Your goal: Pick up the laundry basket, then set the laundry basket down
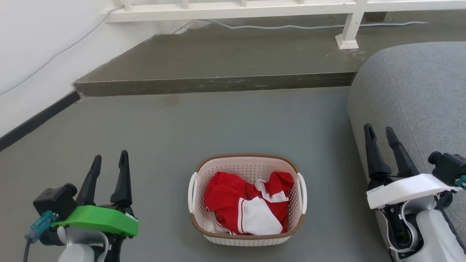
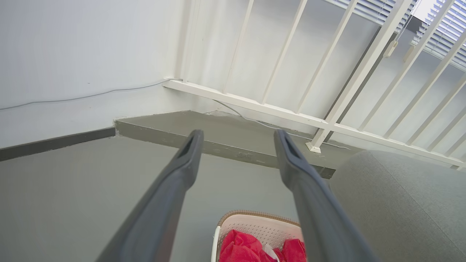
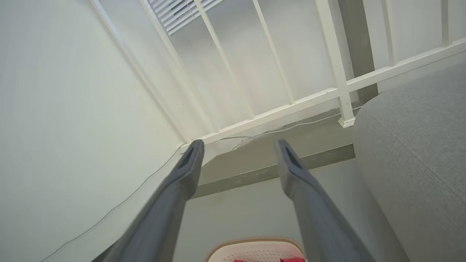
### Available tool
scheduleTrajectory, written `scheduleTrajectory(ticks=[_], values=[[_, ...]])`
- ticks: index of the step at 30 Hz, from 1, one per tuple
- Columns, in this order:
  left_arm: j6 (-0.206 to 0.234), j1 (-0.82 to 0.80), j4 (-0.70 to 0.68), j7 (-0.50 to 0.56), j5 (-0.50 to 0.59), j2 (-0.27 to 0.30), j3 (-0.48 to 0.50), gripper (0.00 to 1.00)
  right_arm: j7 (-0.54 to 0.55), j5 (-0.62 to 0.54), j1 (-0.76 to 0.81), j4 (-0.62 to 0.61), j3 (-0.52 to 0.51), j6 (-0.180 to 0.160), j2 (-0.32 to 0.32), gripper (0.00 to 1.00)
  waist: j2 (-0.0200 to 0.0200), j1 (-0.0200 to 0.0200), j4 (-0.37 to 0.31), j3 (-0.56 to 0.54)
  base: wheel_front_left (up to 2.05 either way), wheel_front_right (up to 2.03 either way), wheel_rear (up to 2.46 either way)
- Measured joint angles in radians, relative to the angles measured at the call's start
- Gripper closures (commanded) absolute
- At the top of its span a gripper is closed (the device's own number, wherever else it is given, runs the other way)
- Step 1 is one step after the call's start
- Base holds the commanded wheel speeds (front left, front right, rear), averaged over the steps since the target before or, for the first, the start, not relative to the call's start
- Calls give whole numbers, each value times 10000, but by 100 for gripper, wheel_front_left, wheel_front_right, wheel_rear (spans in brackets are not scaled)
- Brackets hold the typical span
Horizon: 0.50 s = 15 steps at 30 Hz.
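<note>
Your left gripper [image 1: 110, 157] and right gripper [image 1: 378, 128] both hang spread and empty, flanking the basket [image 1: 247, 240], which sits on the floor [image 1: 218, 123] between them, holding red clothes [image 1: 225, 196]. That stance likely puts a loop handle [image 1: 191, 193] inboard of each hand for an even lift.

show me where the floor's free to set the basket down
Widest bare floor: between the basket and the step, left to the wall. A strip too between left hand and basket. Crowded on the right, where the sofa flanks the right hand.
</note>
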Motion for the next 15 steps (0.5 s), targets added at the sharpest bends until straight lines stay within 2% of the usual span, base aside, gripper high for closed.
scheduleTrajectory(ticks=[15], values=[[-96, -18, -153, -451, 1781, -15, -190, 0, -458, -1835, 2, -2, 113, -215, -4, 0, 0, 0, 17, -60, 0, 0, 0]])
